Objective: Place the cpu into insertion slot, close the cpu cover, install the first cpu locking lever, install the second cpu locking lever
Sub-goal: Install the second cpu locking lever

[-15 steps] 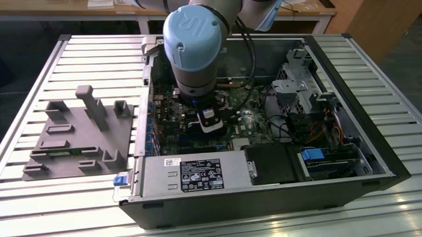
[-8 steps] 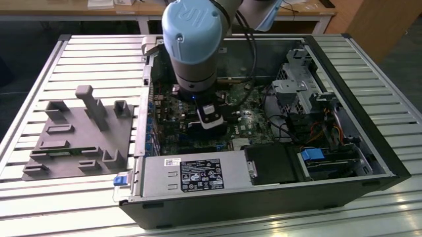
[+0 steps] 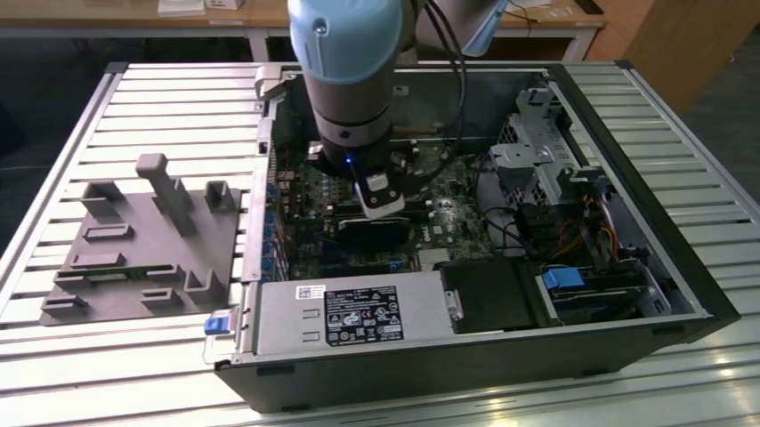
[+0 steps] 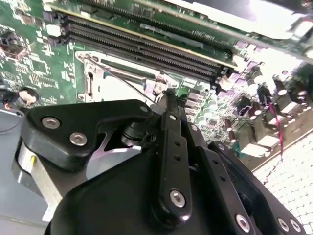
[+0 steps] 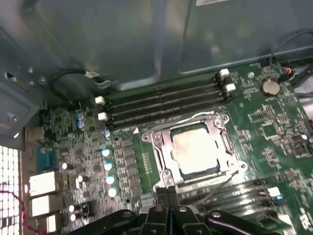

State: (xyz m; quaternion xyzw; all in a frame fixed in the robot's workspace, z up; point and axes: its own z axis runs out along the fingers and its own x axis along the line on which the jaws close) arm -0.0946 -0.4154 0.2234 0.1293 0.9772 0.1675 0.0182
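Note:
The cpu (image 5: 195,149), a dull silver square, lies flat in the insertion slot on the green board. The cpu cover (image 5: 164,152), a silver frame plate, lies down around it. A thin wire locking lever (image 5: 230,175) runs along one side of the socket and stands slightly raised; it also appears as a thin lever wire (image 4: 117,78) crossing the socket. My gripper (image 5: 167,192) is shut, its black fingertips pressed together just off the socket's edge, with nothing seen between them. The gripper (image 4: 168,95) tip sits next to the frame's corner. In the exterior view the gripper (image 3: 383,212) hangs low inside the case.
Long black memory slots (image 5: 166,103) lie beside the socket. Blue-topped capacitors (image 5: 107,166) and a coin battery (image 5: 270,87) stand nearby. The case holds a power supply (image 3: 344,311) and drive cage (image 3: 535,160). A grey fixture tray (image 3: 142,240) sits at the exterior view's left.

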